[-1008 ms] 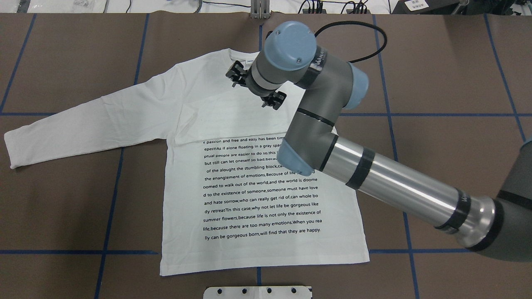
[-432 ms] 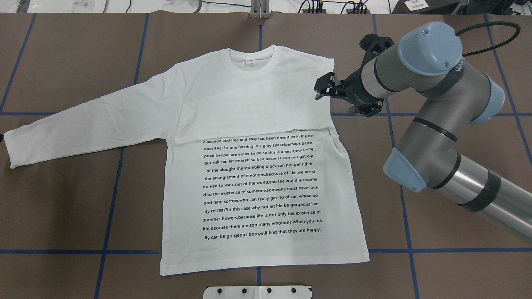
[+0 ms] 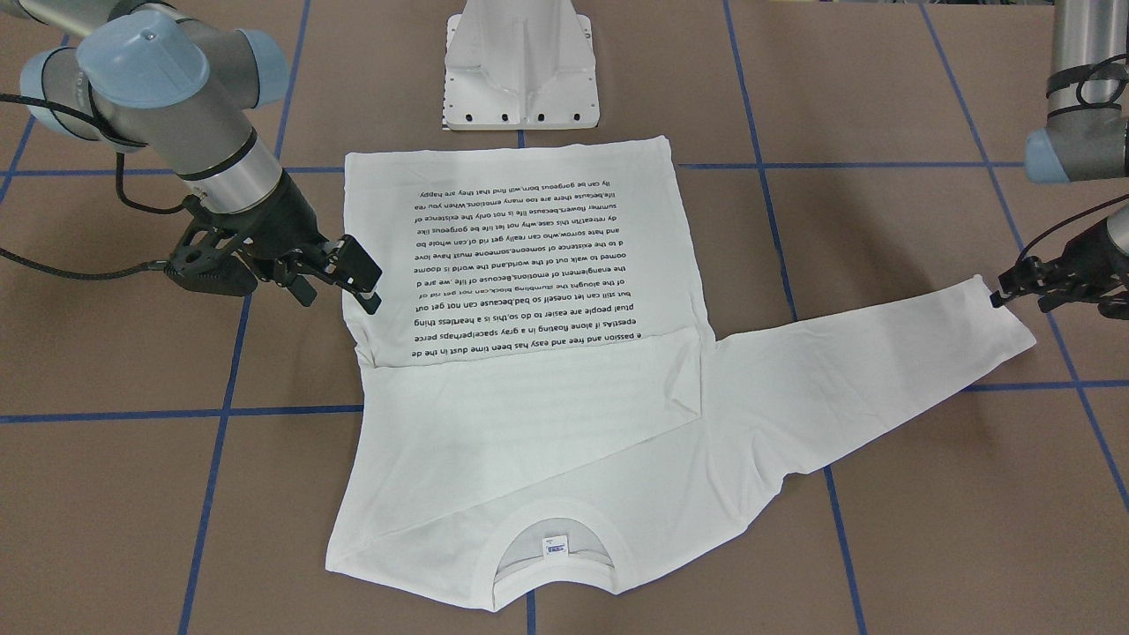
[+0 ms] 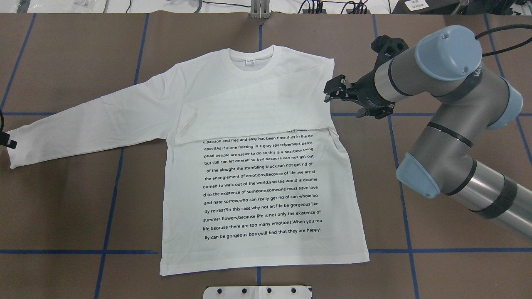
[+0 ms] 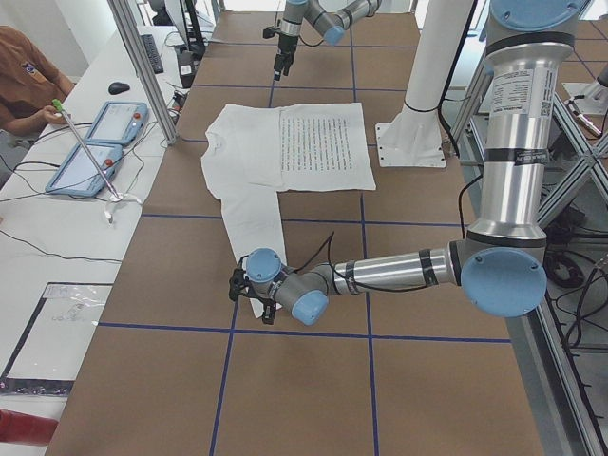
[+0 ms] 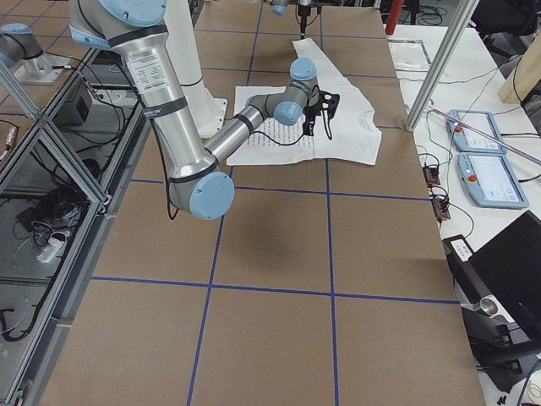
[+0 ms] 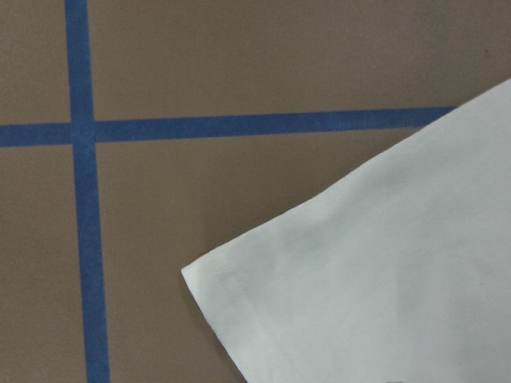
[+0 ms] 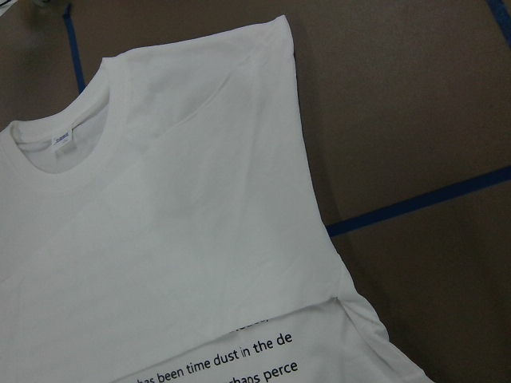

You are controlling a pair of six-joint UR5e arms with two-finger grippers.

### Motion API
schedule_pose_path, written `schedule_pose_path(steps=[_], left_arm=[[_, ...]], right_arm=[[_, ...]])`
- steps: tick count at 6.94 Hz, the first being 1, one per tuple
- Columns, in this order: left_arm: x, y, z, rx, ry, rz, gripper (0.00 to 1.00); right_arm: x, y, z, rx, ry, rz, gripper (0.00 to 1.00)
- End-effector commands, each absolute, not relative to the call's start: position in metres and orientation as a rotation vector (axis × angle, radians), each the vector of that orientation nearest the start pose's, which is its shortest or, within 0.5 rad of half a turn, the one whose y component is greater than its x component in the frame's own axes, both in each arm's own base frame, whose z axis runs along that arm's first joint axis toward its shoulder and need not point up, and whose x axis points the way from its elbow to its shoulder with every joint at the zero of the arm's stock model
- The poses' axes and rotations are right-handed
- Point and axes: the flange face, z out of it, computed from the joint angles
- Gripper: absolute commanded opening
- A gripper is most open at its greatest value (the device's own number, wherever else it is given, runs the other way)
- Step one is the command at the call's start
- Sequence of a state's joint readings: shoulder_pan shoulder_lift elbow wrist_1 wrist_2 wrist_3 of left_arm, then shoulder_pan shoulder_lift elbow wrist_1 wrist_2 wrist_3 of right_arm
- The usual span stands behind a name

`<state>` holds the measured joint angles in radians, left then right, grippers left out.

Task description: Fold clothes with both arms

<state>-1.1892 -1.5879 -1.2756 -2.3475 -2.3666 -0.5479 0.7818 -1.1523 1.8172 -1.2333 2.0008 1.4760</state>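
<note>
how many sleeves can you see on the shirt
2. One sleeve lies stretched out flat to the robot's left, its cuff near the left gripper. The other sleeve is folded across the shirt, covering the top of its text.

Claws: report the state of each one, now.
Left claw: at the sleeve cuff; open.
Right claw: open, empty, beside the T-shirt.

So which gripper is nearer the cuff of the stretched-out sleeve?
Left. The left gripper is right at the cuff; the right gripper is across the shirt, beside its opposite edge where the other sleeve is folded in.
</note>
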Motion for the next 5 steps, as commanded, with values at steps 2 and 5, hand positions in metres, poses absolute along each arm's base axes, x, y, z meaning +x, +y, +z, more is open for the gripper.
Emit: schedule_pose_path(steps=[2, 5], left_arm=[[0.133, -0.498, 0.711, 0.082, 0.885, 0.037, 0.75], [0.14, -0.518, 0.703, 0.104, 0.885, 0.052, 0.74]], right_arm=[[-0.368, -0.495, 0.276, 0.062, -1.063, 0.407, 0.99], [-0.358, -0.486, 0.274, 0.068, -1.073, 0.406, 0.99]])
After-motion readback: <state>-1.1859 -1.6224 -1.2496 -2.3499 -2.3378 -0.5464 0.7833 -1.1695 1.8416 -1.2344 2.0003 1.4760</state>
